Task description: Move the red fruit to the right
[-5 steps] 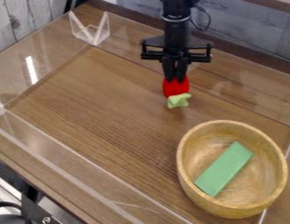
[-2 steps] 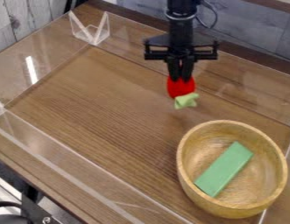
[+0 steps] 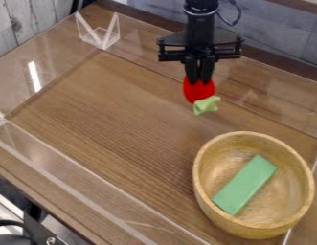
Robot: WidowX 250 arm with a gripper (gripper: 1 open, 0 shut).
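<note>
My claw point(image 3: 199, 78) points straight down with its jaws closed on the red fruit point(image 3: 198, 91), a small, bright red, rounded strawberry-like toy that I grip by its red body. Its light green leafy cap sticks out below and to the right of my fingertips, so the fruit hangs tilted, cap end lowest. It sits toward the far middle of the wooden tabletop point(image 3: 109, 115), seemingly just clear of the surface though I cannot tell for sure, and well apart from the wooden bowl point(image 3: 212, 163) at the near right with the flat green block point(image 3: 245, 185) in it.
</note>
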